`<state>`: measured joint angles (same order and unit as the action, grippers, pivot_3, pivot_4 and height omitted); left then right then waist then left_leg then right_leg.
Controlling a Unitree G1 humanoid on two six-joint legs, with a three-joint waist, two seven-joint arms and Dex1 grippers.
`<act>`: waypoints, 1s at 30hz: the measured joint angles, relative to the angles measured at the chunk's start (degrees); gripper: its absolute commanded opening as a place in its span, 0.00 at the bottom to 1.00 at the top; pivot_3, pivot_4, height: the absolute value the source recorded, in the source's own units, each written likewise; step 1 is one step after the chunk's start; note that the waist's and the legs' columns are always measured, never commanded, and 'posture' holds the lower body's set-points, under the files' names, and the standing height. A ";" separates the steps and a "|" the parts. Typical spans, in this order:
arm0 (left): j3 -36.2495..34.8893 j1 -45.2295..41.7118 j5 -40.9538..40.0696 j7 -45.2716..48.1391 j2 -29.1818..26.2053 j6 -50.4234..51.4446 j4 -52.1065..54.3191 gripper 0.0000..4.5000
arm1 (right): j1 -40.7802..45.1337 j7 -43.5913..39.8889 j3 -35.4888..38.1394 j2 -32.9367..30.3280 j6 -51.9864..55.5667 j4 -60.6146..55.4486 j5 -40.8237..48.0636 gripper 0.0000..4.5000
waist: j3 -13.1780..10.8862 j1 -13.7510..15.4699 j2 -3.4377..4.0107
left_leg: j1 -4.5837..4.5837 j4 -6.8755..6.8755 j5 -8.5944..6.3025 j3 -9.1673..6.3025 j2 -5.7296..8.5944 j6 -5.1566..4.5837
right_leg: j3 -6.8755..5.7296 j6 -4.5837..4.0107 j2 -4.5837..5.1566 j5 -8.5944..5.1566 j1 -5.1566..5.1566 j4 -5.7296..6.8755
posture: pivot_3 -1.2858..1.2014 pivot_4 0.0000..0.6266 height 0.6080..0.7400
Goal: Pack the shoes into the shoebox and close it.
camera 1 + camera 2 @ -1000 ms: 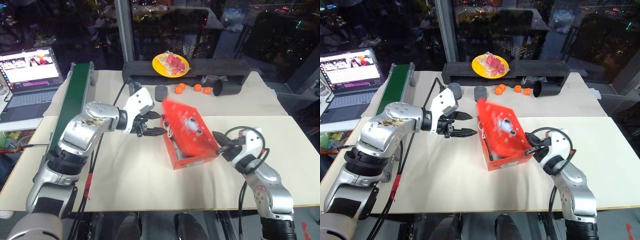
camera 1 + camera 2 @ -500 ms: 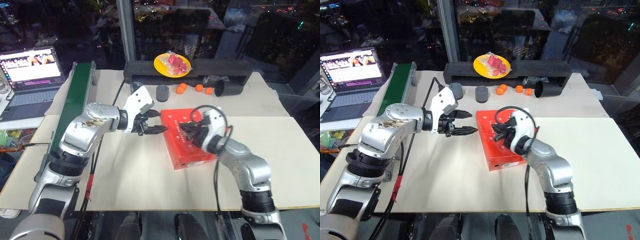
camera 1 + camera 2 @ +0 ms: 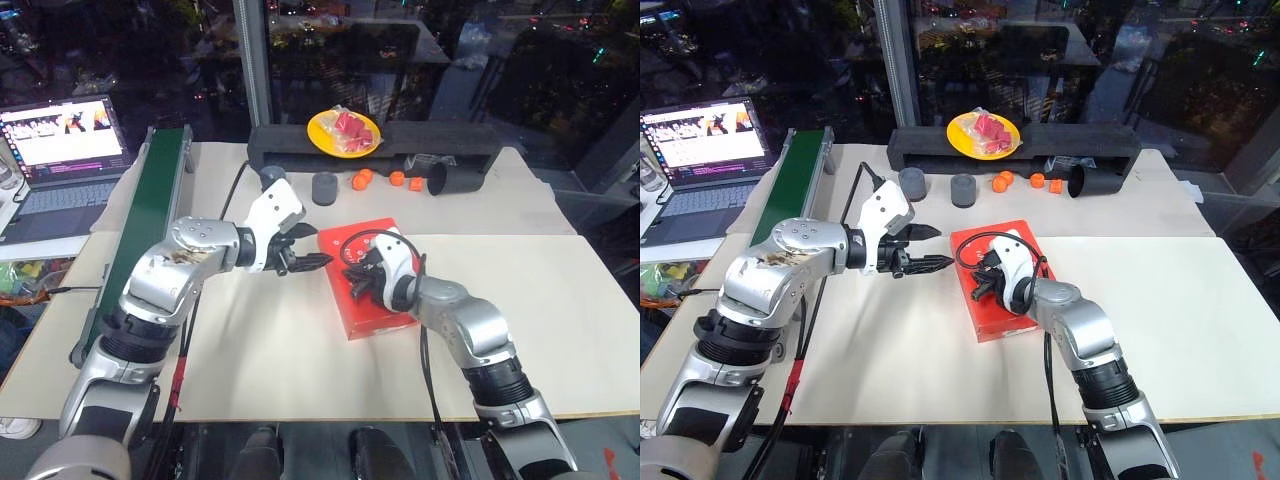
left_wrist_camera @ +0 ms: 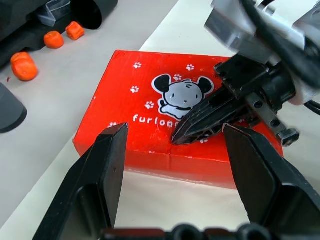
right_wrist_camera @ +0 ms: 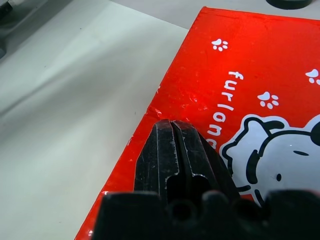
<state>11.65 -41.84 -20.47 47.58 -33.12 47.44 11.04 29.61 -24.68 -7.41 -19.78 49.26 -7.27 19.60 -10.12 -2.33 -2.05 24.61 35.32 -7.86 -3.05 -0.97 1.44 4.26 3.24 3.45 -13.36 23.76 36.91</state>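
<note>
Item, right gripper (image 3: 352,283): I read its fingers as pressed together with nothing between them, tips resting on the lid of the shoebox (image 3: 350,245) near the edge that faces my left arm, so this is the nearer tool and, in my judgement, the one to press the lid home. Item, shoebox: lid down and flat, on the table (image 3: 270,350) in front of me, long axis running away from me and a little to my left. Item, left gripper (image 3: 308,258): fingers spread, holding nothing, just beside the box's left long side at its far end, pointing toward it.
</note>
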 measured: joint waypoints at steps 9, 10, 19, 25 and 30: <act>-3.83 4.59 0.01 -3.98 4.09 -2.81 -0.67 0.72 | -5.76 -3.58 18.84 -15.44 3.79 -15.50 6.28 0.76 | -0.01 0.43 0.00 | 0.31 -0.03 -0.02 -0.02 0.01 -0.03 | -0.03 -0.27 0.02 0.15 0.28 -0.04 | 0.52 0.24 1.00; -4.70 5.65 0.08 -4.95 4.68 -4.19 -0.83 0.72 | -8.51 -3.78 20.86 -16.59 3.77 -15.75 6.26 0.85 | -0.01 0.58 -0.03 | 0.31 -0.02 -0.02 -0.01 0.00 -0.03 | -0.05 -0.28 0.02 0.15 0.27 -0.09 | 0.52 0.24 1.00; -9.39 16.93 2.28 -8.44 8.27 -18.65 -7.38 0.72 | -26.77 -1.66 30.37 -13.69 -8.88 -11.81 1.75 0.98 | 0.01 -0.05 0.00 | 0.09 -0.02 -0.02 0.13 0.01 -0.03 | 0.12 -0.23 0.03 0.12 0.15 -0.04 | 0.52 0.24 1.00; -10.76 26.00 6.80 -13.82 11.84 -29.81 -13.32 0.72 | -32.25 1.47 30.22 -6.14 -19.54 -7.48 -1.34 0.98 | 0.05 -0.10 0.04 | -0.18 -0.05 -0.02 0.22 -0.01 -0.02 | 0.22 -0.12 0.02 0.06 -0.08 -0.12 | 0.52 0.24 1.00; -11.05 31.67 8.89 -17.61 15.03 -34.26 -16.42 0.72 | -34.57 4.30 28.22 0.17 -27.33 -4.03 -3.86 0.98 | 0.05 0.06 0.05 | -0.33 -0.05 -0.03 0.21 -0.03 -0.01 | 0.21 -0.03 0.03 0.00 -0.27 -0.12 | 0.52 0.24 1.00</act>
<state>0.60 -10.17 -11.58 29.97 -18.08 13.18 -5.38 -4.96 -20.38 20.82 -19.61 21.93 -11.30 15.74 -10.07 -2.28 -2.00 24.28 35.27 -7.89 -2.84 -1.00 1.43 4.47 3.20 3.47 -13.37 23.49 36.79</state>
